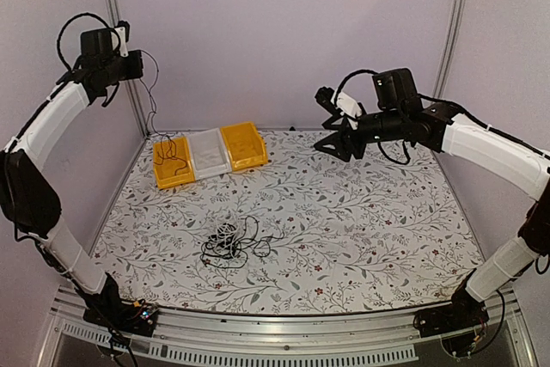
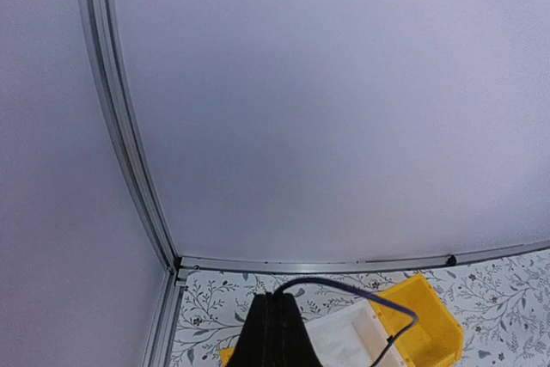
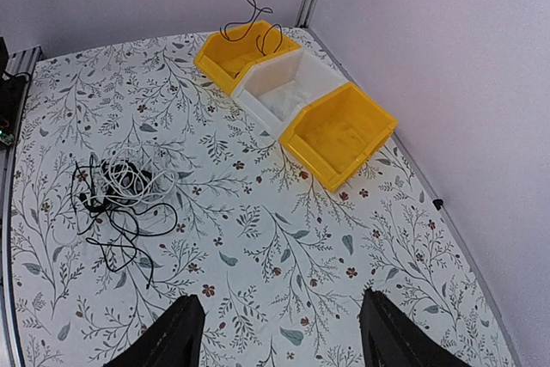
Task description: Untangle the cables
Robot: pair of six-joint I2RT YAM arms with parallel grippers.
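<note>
**One cable out, the knot waiting.** Your left gripper (image 1: 136, 59) hangs high at the far left corner, clenched on a single black cable (image 1: 174, 154). The cable runs down from the gripper, and its lower end loops inside the left yellow bin (image 1: 163, 180). The left wrist view shows the fingers (image 2: 278, 328) pressed together, with the cable curving out beside them. The tangle of cables (image 1: 230, 242), mostly black with a white one through it, lies on the flowered surface (image 1: 361, 229) near the front, well apart from the bins.

The step in hand looks to be dropping the freed cable into that bin. Bring the left gripper down over the bin before you let go, so the slack piles inside the walls and does not spill over the rim. Go slowly, because a thin cord swings and can catch on the bin's edge or on the white bin (image 1: 209, 154) next to it. Let go only once most of its length rests in the bin.

Your right gripper (image 1: 337, 142) hovers above the right half of the surface, jaws spread wide, holding and touching nothing. Its wrist view shows only bare flowered surface between the two fingers (image 3: 176, 337). Keep it clear of the hanging cable. Its next job is likely the tangle, and one outer loop is a better grab than the dense middle.
</note>
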